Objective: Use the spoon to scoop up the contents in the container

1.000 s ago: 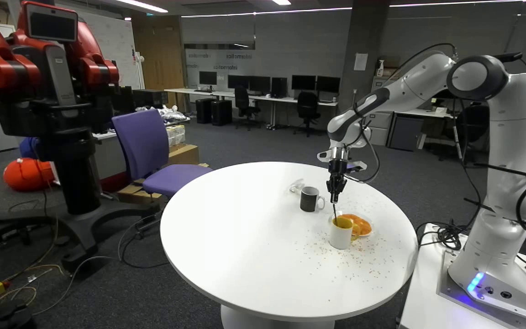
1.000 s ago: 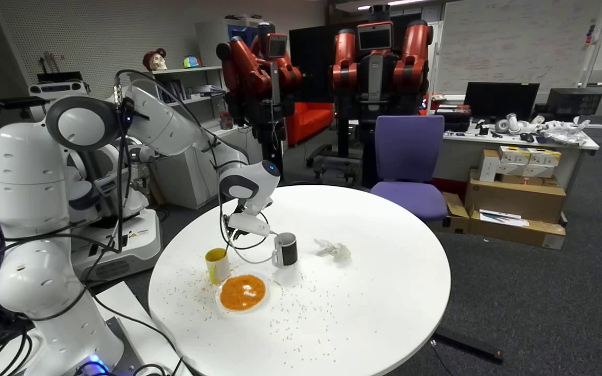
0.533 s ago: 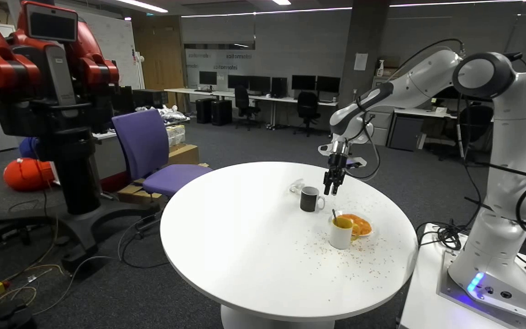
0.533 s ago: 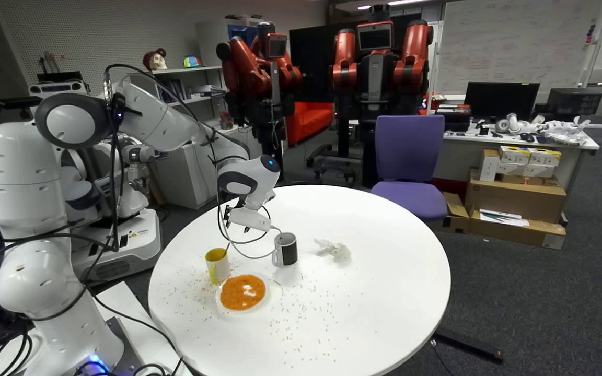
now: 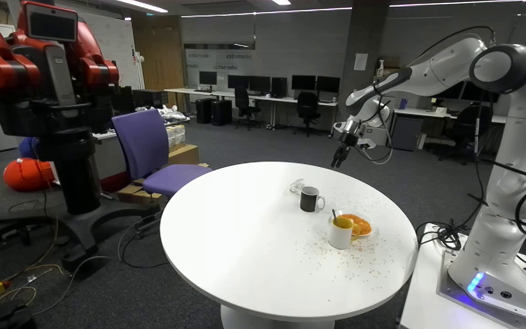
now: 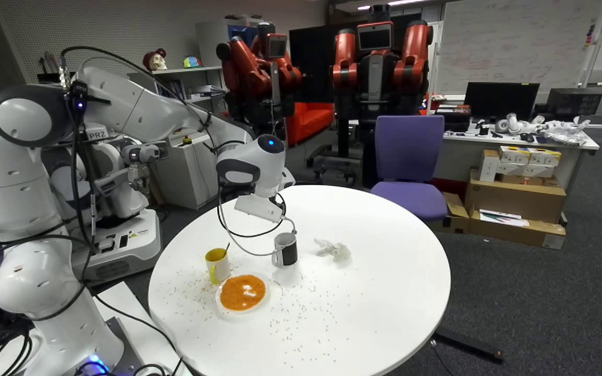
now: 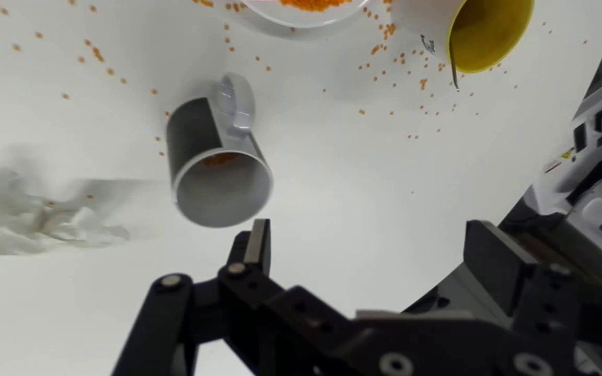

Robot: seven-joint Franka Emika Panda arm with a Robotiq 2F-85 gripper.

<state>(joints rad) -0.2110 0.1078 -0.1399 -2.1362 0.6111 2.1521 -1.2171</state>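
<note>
The spoon (image 5: 334,216) leans inside a white mug with a yellow inside (image 5: 339,238); only its dark handle sticks out over the rim, and its bowl end is hidden. In the wrist view the spoon handle (image 7: 454,73) crosses the mug's edge. Beside that mug lies the container, a shallow white dish (image 7: 301,22), holding orange grains as the contents (image 6: 238,296). My gripper (image 7: 369,224) is open, its fingers wide apart with nothing between them. In an exterior view my gripper (image 5: 336,164) hangs above the table, up and away from the spoon and dish.
A dark grey and white mug (image 7: 194,130) with some orange at its bottom stands close to the left finger in the wrist view. Crumpled clear plastic (image 6: 336,251) lies beyond it. Loose grains are scattered over the round white table (image 6: 374,292).
My gripper was at the spoon's handle over the yellow-lined mug. It has opened, let the spoon go, and risen away; the spoon stays leaning in the mug.
</note>
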